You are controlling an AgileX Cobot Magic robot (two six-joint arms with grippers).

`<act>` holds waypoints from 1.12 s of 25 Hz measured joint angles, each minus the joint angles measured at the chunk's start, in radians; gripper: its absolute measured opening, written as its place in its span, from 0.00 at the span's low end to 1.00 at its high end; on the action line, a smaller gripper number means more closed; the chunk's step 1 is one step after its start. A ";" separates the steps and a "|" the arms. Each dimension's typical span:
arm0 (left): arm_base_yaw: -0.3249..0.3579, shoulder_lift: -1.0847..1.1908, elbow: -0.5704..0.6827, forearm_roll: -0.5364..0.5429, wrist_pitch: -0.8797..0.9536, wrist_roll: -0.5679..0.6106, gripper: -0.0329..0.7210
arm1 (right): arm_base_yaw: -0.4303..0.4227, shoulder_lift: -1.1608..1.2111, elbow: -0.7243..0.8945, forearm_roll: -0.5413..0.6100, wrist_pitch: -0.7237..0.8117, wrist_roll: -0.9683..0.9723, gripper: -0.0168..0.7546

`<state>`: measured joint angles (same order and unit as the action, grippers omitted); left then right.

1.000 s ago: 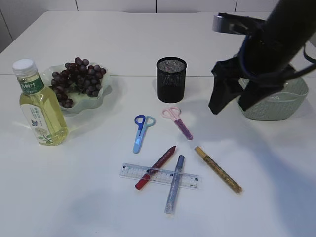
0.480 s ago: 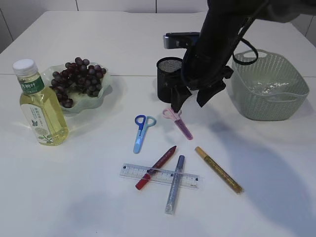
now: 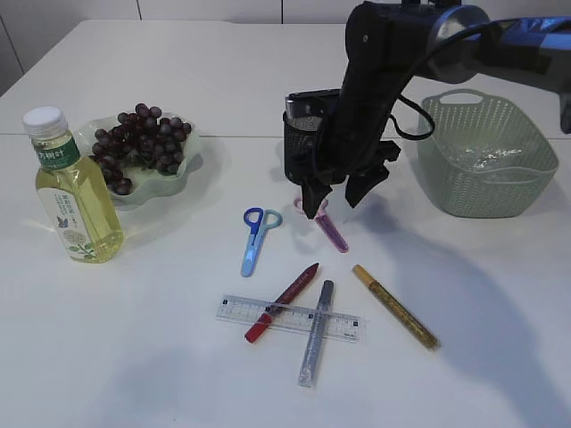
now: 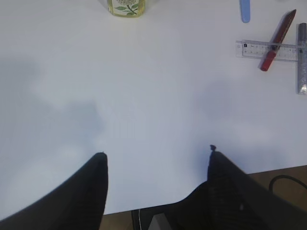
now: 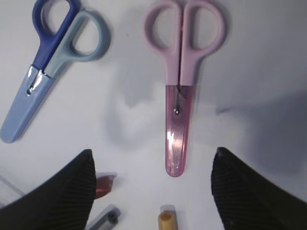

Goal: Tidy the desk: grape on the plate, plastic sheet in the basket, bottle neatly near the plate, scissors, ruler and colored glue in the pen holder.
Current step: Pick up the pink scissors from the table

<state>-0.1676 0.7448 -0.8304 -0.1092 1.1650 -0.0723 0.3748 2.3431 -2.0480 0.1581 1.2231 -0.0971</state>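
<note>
Pink scissors (image 5: 182,81) lie flat on the white table (image 3: 161,357), blade cover toward me, right under my right gripper (image 3: 337,198), jaws spread wide, nothing held. Blue scissors (image 5: 47,62) just beside them. My left gripper (image 4: 156,163) hangs apart too, empty, over bare table. Pen holder (image 3: 303,143) stands behind.

white table (image 3: 178,374) bears scissors (image 3: 257,239), ruler (image 3: 241,311), perhaps pens.

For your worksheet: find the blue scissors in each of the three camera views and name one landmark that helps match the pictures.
Exterior view: blue scissors lie centre-left, left of the pink scissors.
Left wrist view: only a blue tip at the top edge, likely theirs.
Right wrist view: upper left, handles up.
Shared landmark: the red pen.
</note>
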 joint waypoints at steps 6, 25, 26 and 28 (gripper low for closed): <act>0.000 0.000 0.000 0.000 0.002 0.000 0.66 | 0.001 0.048 -0.033 -0.024 0.000 0.000 0.75; 0.000 0.000 0.000 0.027 0.005 0.000 0.66 | 0.001 0.077 -0.042 -0.057 0.000 0.004 0.75; 0.000 0.000 0.000 0.027 0.005 0.000 0.66 | 0.001 0.082 -0.046 -0.057 0.000 0.004 0.75; 0.000 0.000 0.000 0.028 0.005 0.000 0.66 | 0.001 0.096 -0.057 -0.057 0.000 0.004 0.75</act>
<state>-0.1676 0.7448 -0.8304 -0.0812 1.1698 -0.0723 0.3761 2.4388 -2.1048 0.1013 1.2231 -0.0931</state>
